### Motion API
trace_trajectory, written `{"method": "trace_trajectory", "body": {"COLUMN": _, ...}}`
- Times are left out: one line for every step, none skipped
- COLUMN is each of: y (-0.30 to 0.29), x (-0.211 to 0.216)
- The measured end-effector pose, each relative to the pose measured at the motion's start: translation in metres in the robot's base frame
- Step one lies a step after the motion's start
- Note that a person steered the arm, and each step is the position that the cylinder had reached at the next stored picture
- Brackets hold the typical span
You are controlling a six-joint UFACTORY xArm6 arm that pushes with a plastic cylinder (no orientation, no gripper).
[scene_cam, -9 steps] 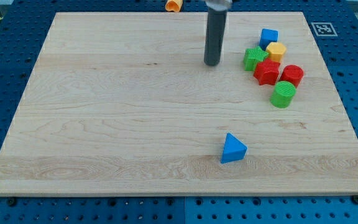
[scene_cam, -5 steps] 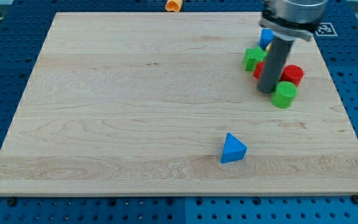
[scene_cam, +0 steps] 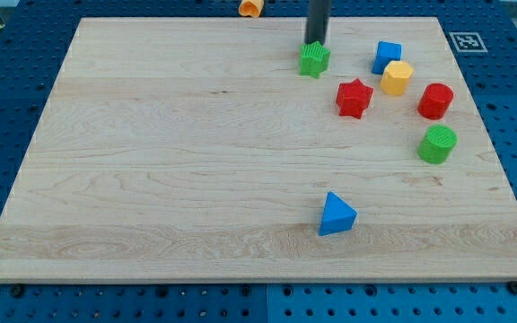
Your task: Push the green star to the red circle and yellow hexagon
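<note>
The green star (scene_cam: 313, 59) lies near the view's top, left of the other blocks. My tip (scene_cam: 315, 43) is right at its top edge, touching or almost touching it. The red circle (scene_cam: 435, 100) sits at the view's right. The yellow hexagon (scene_cam: 397, 78) lies up and left of the red circle, a small gap apart. The green star is well to the left of both.
A blue cube (scene_cam: 386, 56) sits just above the yellow hexagon. A red star (scene_cam: 354, 98) lies between the green star and the red circle. A green circle (scene_cam: 437, 144) is below the red circle. A blue triangle (scene_cam: 337, 214) lies near the bottom. An orange object (scene_cam: 250, 8) sits off the board's top edge.
The rod swept through the cluster and moved to the view's top. The green star went up and left, the red star left, the red and green circles right; the cluster is spread out.
</note>
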State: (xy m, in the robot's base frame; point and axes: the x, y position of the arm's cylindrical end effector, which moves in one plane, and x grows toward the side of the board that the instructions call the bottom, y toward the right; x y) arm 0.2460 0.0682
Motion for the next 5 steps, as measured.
{"method": "trace_trajectory", "body": {"y": -0.056, "x": 0.002}}
{"method": "trace_trajectory", "body": {"y": -0.031, "x": 0.087}}
{"method": "trace_trajectory", "body": {"y": 0.051, "x": 0.195}}
{"method": "trace_trajectory", "body": {"y": 0.055, "x": 0.195}}
{"method": "trace_trajectory", "body": {"y": -0.002, "x": 0.127}}
